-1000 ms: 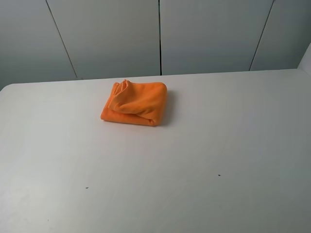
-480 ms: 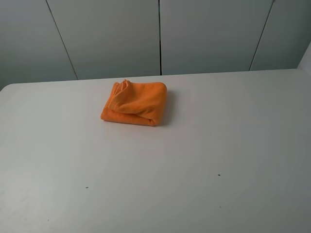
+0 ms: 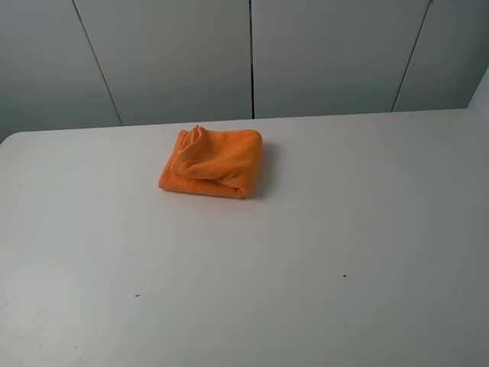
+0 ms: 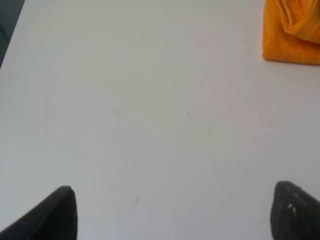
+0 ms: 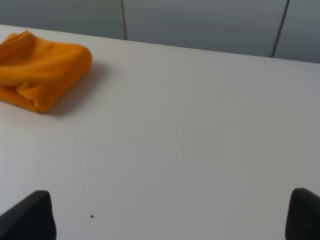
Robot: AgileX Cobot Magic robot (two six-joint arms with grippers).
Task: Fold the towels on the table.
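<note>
Left gripper (image 4: pixel 172 212): both fingertips sit at the near edge of its wrist view, spread wide, nothing between them. Right gripper (image 5: pixel 172 215): same, jaws wide apart and empty. Neither arm shows in the high view.

Between grippers and cloth: bare white table (image 3: pixel 321 252), matte, a few dark specks.

Towel (image 3: pixel 212 163): far half of the table, slightly left of centre in the high view, well apart from both grippers. It lies as a thick, loosely stacked orange bundle, several layers, rounded fold on the side nearest the right arm, bunched loose edges at the far-left corner (no label or woven band visible from here).

Handling, judged: light, soft, limp terry; not fragile, grippy pile. It will sag and drag rather than hold shape. Best hold: pinch the loose bunched corner or a free layer edge, not the rounded fold.
</note>
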